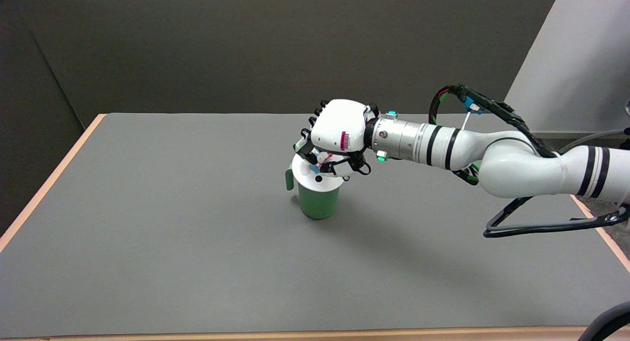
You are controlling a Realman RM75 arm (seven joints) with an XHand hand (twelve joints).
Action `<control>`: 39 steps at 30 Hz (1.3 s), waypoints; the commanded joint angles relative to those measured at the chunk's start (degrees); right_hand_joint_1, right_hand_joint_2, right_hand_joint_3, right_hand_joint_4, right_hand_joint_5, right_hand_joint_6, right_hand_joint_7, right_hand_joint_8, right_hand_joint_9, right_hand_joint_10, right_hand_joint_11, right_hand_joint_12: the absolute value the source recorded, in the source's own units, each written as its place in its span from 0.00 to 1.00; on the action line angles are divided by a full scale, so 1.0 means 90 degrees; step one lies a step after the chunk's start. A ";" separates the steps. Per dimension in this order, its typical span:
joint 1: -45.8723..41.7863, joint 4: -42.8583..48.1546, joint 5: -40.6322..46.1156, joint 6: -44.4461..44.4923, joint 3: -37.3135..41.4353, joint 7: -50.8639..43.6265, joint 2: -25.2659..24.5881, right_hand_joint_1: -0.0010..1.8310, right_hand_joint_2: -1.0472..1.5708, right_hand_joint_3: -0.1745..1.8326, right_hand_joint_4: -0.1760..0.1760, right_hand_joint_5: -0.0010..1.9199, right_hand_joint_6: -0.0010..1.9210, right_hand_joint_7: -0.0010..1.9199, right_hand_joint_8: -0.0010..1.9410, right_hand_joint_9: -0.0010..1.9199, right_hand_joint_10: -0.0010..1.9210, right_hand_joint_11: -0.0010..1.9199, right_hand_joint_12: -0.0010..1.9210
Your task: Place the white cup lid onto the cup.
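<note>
A green cup (319, 202) with a side handle stands upright near the middle of the grey table (147, 223). The white cup lid (322, 182) lies on top of the cup's rim, with a small dark hole showing in it. My right hand (334, 139) hovers directly over the lid, palm down, with its fingers around the small knob on top of the lid. The hand covers the back part of the lid, so I cannot tell how level the lid sits or whether the fingers still grip it.
The table has a light wooden edge (49, 183) along its left, right and near sides. My right arm (492, 159) stretches in from the right with black cables looping above and below it. A dark wall stands behind the table.
</note>
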 commanded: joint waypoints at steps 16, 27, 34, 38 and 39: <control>0.0183 0.0047 -0.0027 -0.0001 -0.0139 -0.0022 -0.0031 0.52 0.81 0.20 1.00 0.42 0.66 0.55 0.21 0.54 0.20 0.51 0.46; 0.0299 0.0031 -0.0027 -0.0063 -0.0296 -0.0022 -0.0003 0.49 0.69 0.52 1.00 0.40 0.19 0.51 0.17 0.52 0.18 0.50 0.47; 0.0336 0.0031 -0.0035 -0.0046 -0.0306 -0.0040 0.0007 0.49 0.69 0.52 1.00 0.40 0.18 0.50 0.16 0.52 0.17 0.49 0.48; 0.0336 0.0019 -0.0038 0.0008 -0.0207 -0.0040 0.0022 0.49 0.69 0.53 1.00 0.39 0.18 0.50 0.16 0.52 0.17 0.50 0.47; 0.0336 0.0013 -0.0044 0.0008 -0.0172 -0.0042 0.0025 0.49 0.69 0.53 1.00 0.39 0.18 0.49 0.16 0.52 0.17 0.50 0.46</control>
